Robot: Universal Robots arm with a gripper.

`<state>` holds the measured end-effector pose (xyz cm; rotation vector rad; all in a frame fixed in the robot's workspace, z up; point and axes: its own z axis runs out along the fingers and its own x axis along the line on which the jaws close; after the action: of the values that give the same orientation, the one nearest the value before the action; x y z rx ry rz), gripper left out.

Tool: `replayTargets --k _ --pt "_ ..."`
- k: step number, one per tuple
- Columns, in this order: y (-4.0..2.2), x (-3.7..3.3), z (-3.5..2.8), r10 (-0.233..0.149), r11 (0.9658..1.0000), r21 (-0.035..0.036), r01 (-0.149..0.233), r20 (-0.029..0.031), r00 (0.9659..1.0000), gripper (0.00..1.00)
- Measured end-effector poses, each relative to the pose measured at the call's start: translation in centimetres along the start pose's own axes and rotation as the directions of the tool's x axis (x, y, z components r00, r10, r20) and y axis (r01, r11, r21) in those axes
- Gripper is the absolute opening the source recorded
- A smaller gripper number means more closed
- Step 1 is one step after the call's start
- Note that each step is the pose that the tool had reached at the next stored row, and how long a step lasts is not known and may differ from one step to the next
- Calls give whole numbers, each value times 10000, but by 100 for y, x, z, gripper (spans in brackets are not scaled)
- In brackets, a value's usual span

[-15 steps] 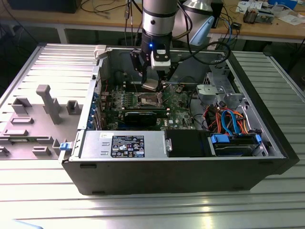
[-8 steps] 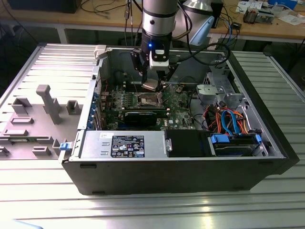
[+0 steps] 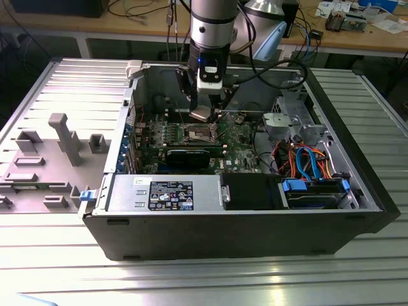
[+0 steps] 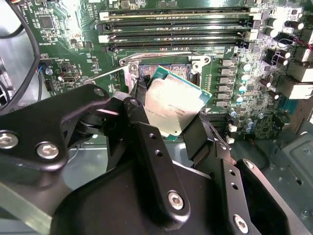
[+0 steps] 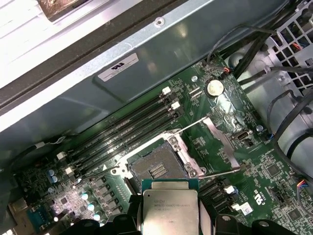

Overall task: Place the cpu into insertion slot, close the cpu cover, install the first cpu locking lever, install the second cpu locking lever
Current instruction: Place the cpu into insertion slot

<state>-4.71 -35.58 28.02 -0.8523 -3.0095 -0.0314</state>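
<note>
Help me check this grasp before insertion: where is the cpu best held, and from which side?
By two opposite edges, coming from above its metal top. The cpu is a thin flat square, so only its edges offer parallel faces, and its underside must be free to meet the slot. The gripper holds it just so.

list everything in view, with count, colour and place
table: one, grey, ribbed top
case: one, dark, open, on the table
board: one, green, inside the case
slot: one, dark, shiny rim, on the board, empty
cpu: one, silver-grey, held near the slot
cover: one, shiny steel, raised beside the slot
memory slots: four, black, alongside the slot
graphics card: one, black, on the board
power supply: one, silver, inside the case
gripper: one, black, shut on the cpu
arm: one, silver, above the case
</note>
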Motion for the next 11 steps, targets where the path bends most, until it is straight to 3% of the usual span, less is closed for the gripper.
replayTargets --k 11 --pt "0 0 3 456 9990 -9 -456 8 9990 55"
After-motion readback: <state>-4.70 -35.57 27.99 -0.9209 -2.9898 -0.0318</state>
